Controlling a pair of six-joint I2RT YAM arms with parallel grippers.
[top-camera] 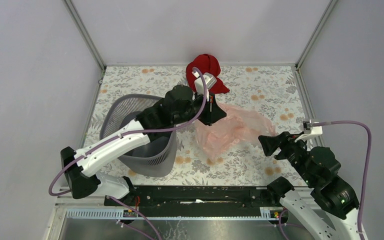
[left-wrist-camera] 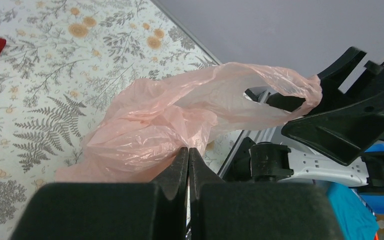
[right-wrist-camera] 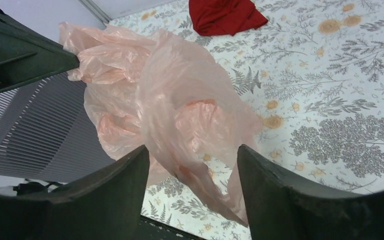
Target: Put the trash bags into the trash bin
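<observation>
The trash bag is a thin, wrinkled pale pink film stretched above the floral table between my two grippers. My left gripper is shut on its left end; in the left wrist view the fingers meet with the bag bunched at their tips. My right gripper stands open at the bag's right end. In the right wrist view the film hangs loose between the spread fingers. The grey mesh trash bin stands at the left under my left arm, its opening partly hidden.
A dark red cloth bundle lies at the back of the table, just behind my left gripper. The bin's ribbed wall fills the left of the right wrist view. Grey walls close in the table on three sides.
</observation>
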